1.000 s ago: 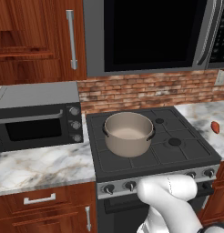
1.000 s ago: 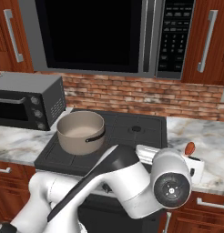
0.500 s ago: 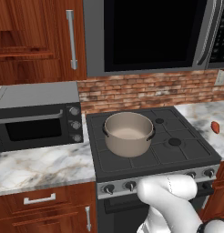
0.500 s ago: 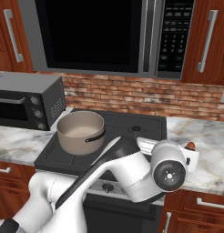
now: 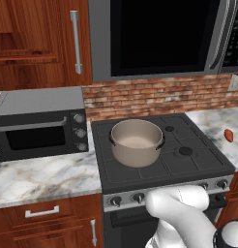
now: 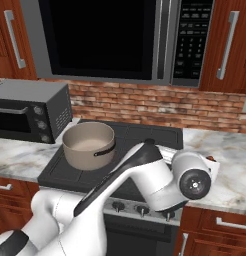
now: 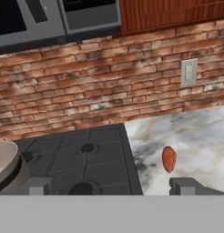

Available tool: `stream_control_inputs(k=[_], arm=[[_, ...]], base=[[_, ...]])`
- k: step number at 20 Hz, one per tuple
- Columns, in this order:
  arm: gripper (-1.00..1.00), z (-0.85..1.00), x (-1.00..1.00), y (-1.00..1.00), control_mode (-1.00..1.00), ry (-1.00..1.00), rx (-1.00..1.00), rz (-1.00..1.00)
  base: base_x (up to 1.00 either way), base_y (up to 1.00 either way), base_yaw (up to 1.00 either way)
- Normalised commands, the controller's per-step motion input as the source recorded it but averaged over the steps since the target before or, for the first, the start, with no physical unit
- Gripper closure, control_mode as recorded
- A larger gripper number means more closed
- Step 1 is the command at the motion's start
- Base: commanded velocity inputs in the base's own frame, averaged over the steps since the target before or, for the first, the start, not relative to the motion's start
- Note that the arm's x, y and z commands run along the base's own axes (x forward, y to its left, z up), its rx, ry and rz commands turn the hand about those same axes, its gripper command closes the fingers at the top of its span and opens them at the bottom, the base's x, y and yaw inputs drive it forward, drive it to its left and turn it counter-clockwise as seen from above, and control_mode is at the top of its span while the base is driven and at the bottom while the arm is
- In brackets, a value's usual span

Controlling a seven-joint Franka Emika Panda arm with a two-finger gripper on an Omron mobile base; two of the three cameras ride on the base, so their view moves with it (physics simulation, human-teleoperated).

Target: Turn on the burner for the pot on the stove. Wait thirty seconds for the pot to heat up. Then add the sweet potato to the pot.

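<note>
sweet potato (image 7: pixel 168 159) lies on the marble counter (image 7: pixel 196 136) right of the stove (image 7: pixel 77 154), apart from the pot (image 5: pixel 137 142). gripper (image 7: pixel 111 187) released, jaws wide. likely light, firm, smooth; best pinched across its thick middle.

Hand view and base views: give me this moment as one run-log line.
gripper: open, empty | sweet potato: on counter right of stove | pot: on front-left burner, empty

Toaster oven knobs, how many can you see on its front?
3, stacked in a column on the right side of the toaster oven front: top, middle, bottom. None look hidden.
</note>
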Motion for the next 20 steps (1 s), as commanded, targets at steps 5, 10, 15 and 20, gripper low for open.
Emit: stream_control_inputs(k=[5, 10, 15, 20], arm=[[-1.0, -0.01, 0.23, -0.14, -1.0, 0.06, 0.1, 0.0], [-1.0, 0.0, 0.12, -0.06, -1.0, 0.26, 0.09, 0.0], [-1.0, -0.01, 0.03, 0.0, -1.0, 0.25, 0.04, -0.03], [-1.0, -0.13, 0.0, -0.04, -1.0, 0.1, 0.04, -0.03]], base=[[0.0, 0.0, 0.0], [0.0, 0.0, 0.0], [0.0, 0.0, 0.0], [0.0, 0.0, 0.0]])
